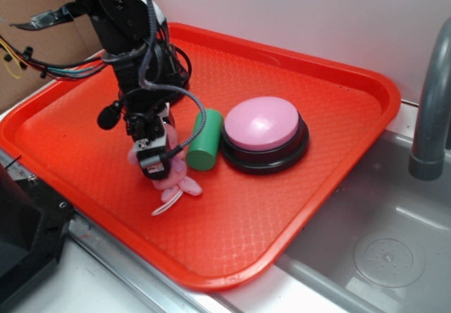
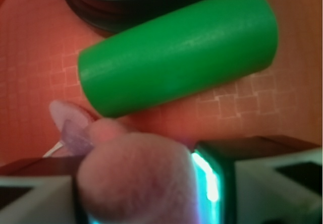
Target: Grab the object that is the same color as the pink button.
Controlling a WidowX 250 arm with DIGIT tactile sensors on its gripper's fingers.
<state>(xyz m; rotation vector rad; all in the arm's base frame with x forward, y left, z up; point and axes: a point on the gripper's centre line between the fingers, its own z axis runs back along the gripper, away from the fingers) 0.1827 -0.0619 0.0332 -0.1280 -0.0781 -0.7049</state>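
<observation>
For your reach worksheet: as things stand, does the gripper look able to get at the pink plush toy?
Probably yes: the gripper is right at the pink plush toy, which sits between its fingers. The green cylinder lies beside it, apart.

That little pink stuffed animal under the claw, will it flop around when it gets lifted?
Probably. The pink plush toy looks soft, and its thin limbs and ear splay loosely on the tray, so they would likely dangle. In the wrist view its body bulges between the gripper fingers, suggesting it squashes easily. It seems light.

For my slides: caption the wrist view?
Gripper fingers flank small pink plush toy beside lying green cylinder block.
</observation>
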